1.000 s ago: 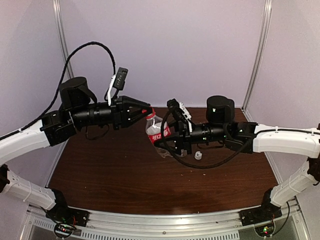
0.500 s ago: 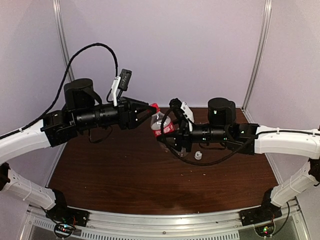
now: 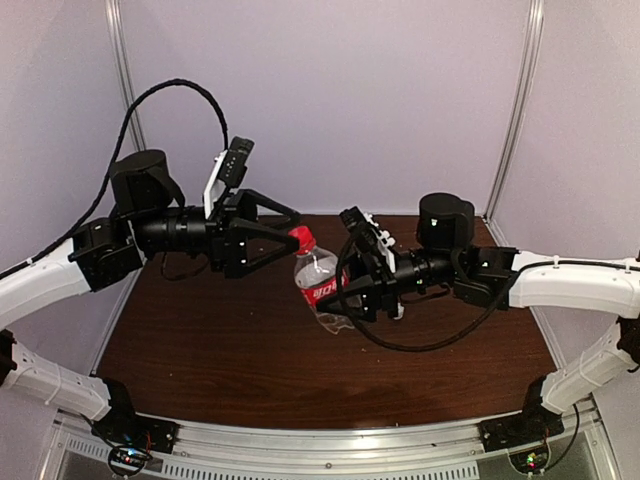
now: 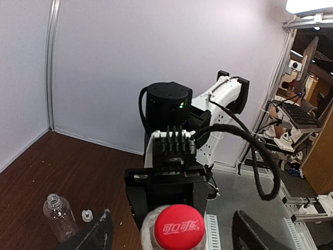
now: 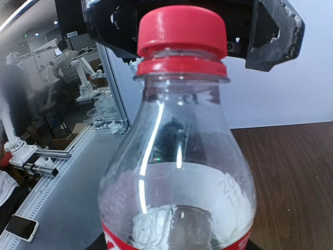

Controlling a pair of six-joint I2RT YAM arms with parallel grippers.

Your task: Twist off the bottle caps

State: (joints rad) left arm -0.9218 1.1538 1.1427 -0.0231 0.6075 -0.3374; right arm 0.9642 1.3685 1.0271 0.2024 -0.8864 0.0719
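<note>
A: Left gripper (image 3: 292, 226) has let go of the red cap (image 3: 300, 237) since a second ago. Jaws are wide apart now, wrist rolled, cap just off the tips. Small bottle (image 3: 318, 272) has tipped more upright.
B: Right gripper (image 3: 345, 295)?
A: Clamped on the bottle's body near the label, holding it above the table (image 3: 200, 340), neck pointing at the left arm. Cap is on, ring seated.
B: Other one?
A: Taller bottle (image 4: 58, 216) stands open on the table, white cap (image 4: 87, 214) just beside it. Done, I'd say.
B: Risks?
A: Regrip landing off-centre: one finger hits the cap first and shoves the neck sideways. Also it's thin plastic, so the body may turn in the right jaws along with the cap and nothing unscrews. Squeeze harder and it buckles. And a freed cap could drop.
</note>
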